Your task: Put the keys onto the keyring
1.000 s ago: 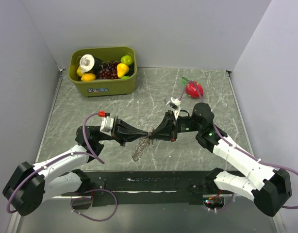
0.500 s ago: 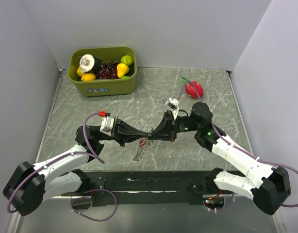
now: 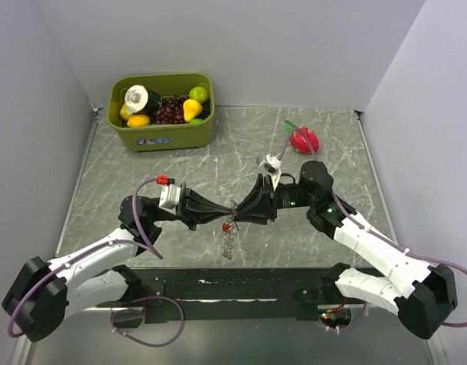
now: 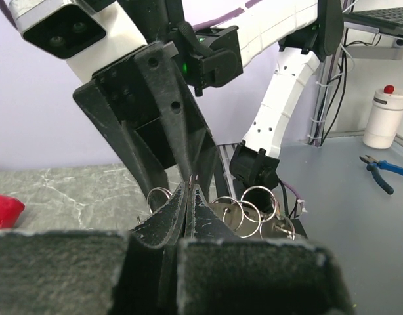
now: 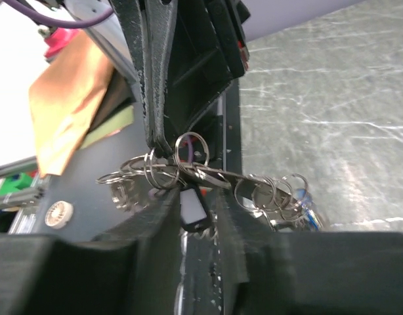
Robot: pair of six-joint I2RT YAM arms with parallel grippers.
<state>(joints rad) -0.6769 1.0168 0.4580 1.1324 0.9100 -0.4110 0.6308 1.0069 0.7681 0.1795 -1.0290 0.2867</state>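
Silvery wire rings, linked into a loose chain, make up the keyring, which is pinched at one end by the left gripper, its tapered black jaws pressed together on a ring. A flat, black-headed key hangs loose near the opening, rough-faced jaws of the right gripper. The other keys, one red-headed, are seen dangling below the meeting fingertips, above the grey veined table. Compared with half a second ago, the bundle is hung straighter and further right.
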